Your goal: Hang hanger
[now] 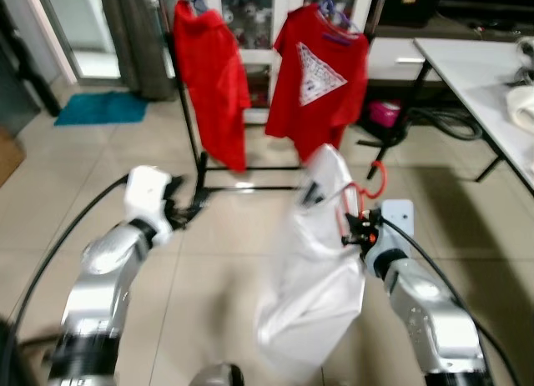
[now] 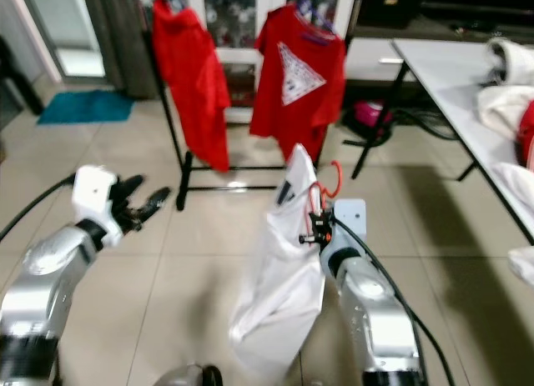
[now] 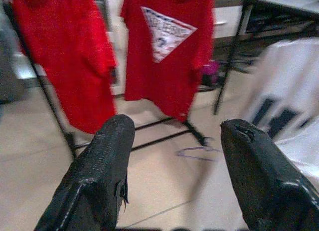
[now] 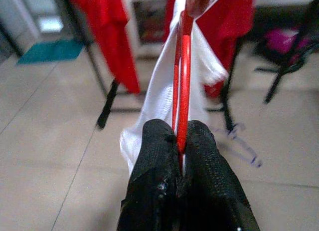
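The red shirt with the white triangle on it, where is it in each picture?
Left eye view: red shirt with the triangle hangs top centre on the black clothes rack.
Right eye view: top centre.
Left wrist view: top middle, beyond the open fingers.
Right wrist view: it cannot be told apart behind the white garment.
Shared landmark: the black clothes rack.

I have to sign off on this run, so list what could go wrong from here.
The right gripper pinches only the thin red hanger, so the white shirt could swing and twist it loose. Two red shirts already crowd the rack, so the hook may snag them. A loose hanger on the floor could trip the robot.
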